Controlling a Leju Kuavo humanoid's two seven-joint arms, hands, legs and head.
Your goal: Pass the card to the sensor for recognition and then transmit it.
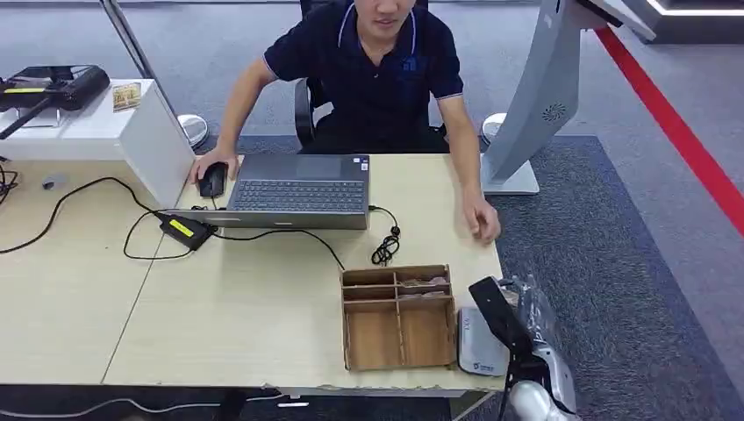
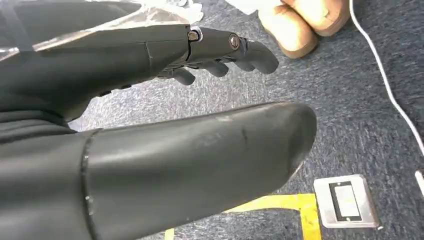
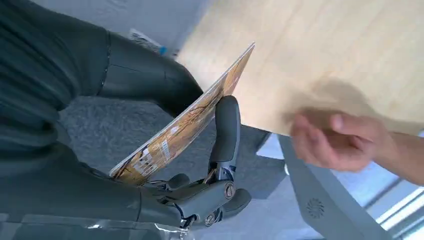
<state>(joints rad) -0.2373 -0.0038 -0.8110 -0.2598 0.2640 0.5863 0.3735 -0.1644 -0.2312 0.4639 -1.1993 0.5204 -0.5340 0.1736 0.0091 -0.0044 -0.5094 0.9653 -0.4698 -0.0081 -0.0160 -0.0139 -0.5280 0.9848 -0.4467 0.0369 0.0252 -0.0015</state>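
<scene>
My right hand hangs at the table's near right corner and pinches a card between thumb and finger. The card tilts up just past the grey-white sensor box, which lies flat beside the wooden organiser. In the right wrist view the card shows a brown printed face, clamped by my right hand, with its free end pointing toward the table. My left hand hangs low over the carpet, fingers apart and holding nothing.
A person sits behind the table with one hand resting near the right edge and the other on a mouse. A laptop, cables, a wooden organiser and a white box occupy the table. A kiosk stand rises at right.
</scene>
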